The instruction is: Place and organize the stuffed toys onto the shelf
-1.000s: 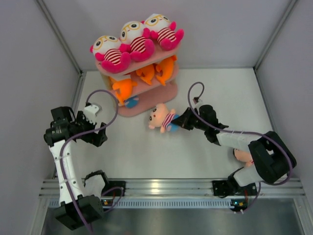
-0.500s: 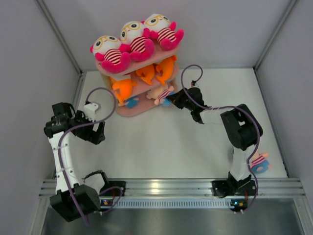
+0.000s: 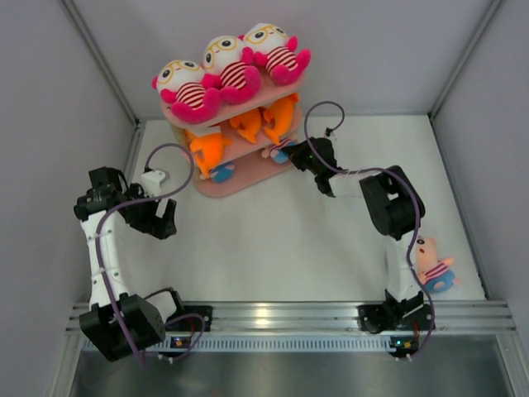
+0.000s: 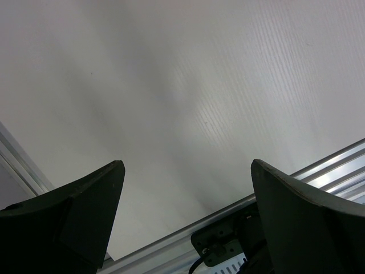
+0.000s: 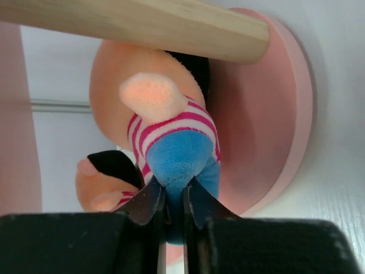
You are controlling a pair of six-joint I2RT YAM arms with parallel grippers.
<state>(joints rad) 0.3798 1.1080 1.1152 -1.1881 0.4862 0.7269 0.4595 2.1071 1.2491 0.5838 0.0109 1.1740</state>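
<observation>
Top external: pink three-tier shelf; peach-faced striped doll at lowest tier's right end, in right gripper.
Left wrist: left gripper, fingers spread wide above white surface.
Right wrist: fingers pinching doll's blue part; pink-white stripes, peach head, beneath wooden upright.

Soft, even overhead light fills the bench; shadows are faint, and the metal rail along the near edge glints. Close up, the left gripper looks dark and slightly blurred; the right gripper is underexposed black against the sharp striped doll.
</observation>
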